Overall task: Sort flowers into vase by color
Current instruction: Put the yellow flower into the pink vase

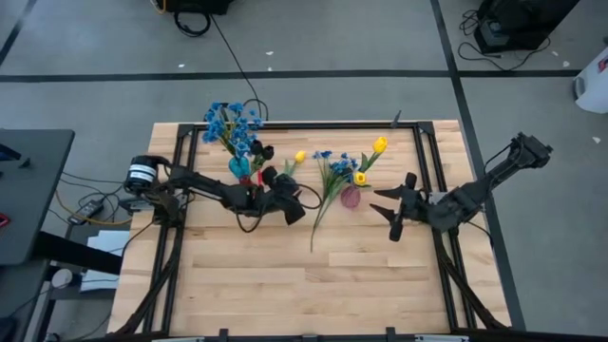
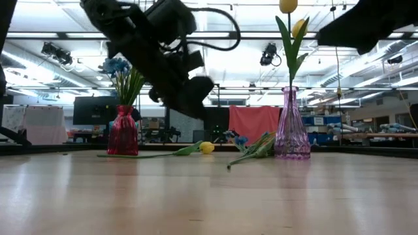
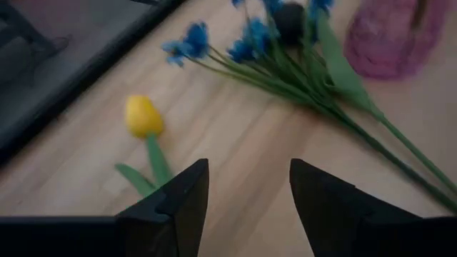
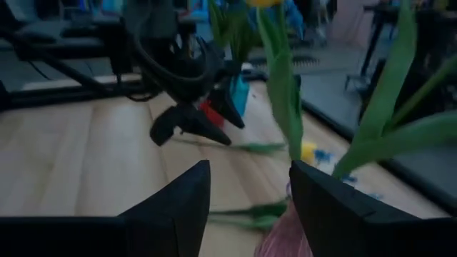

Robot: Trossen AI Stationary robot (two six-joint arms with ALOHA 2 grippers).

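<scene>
Near the table's far edge, loose flowers lie flat on the wood: a yellow tulip (image 3: 143, 116) on its green stem, and beside it a bunch of blue blossoms (image 3: 246, 44) with a dark tulip among them. More blue flowers (image 1: 231, 122) stand in the blue vase (image 2: 123, 133), and yellow tulips (image 1: 379, 144) stand in the pink vase (image 2: 291, 127). The left gripper (image 3: 248, 187) hangs above the lying yellow tulip, angled down, jaws spread and holding nothing. The right gripper (image 1: 392, 206) waits beside the pink vase, jaws apart and empty.
</scene>
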